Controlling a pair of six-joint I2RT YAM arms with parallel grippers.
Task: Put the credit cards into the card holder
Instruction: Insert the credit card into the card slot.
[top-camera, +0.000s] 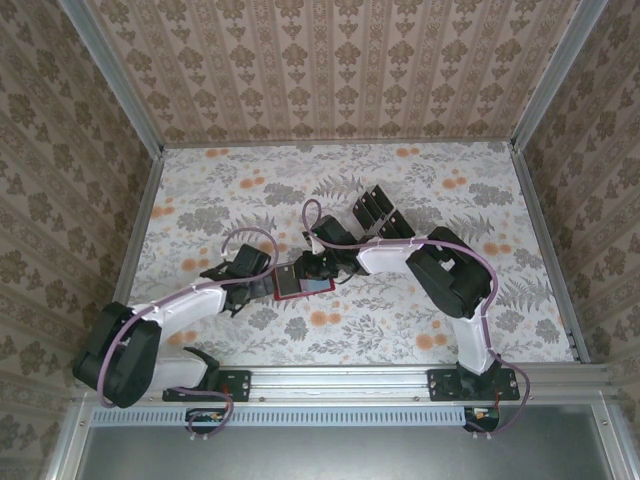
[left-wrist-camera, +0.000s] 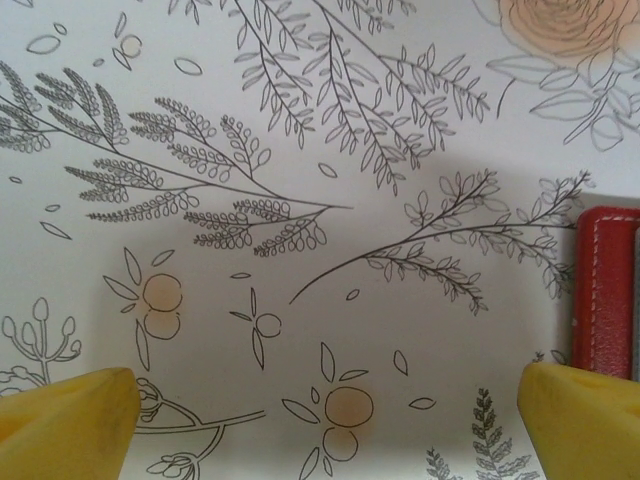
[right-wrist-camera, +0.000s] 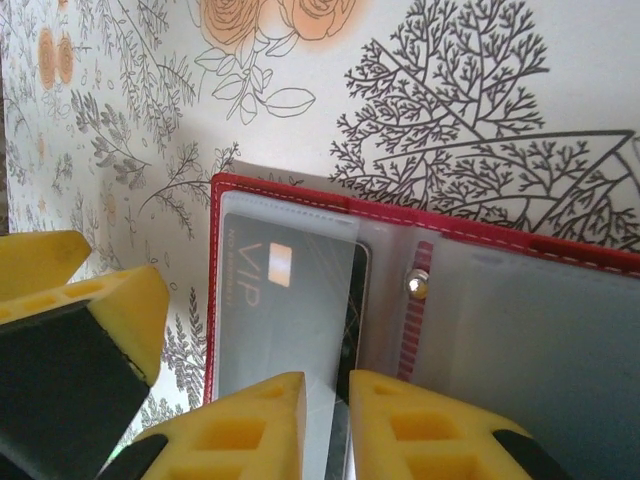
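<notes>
Floral worktop with red card holder lying open at centre; credit card partly in its clear pocket, right gripper just over it; left gripper spread wide just beside holder's edge, empty

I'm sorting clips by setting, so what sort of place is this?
Probably a purpose-built robot test booth, not a home: wallpaper-patterned walls set in aluminium framing, a floral-covered table, and a left arm and right arm bolted to a rail at its near edge.
</notes>
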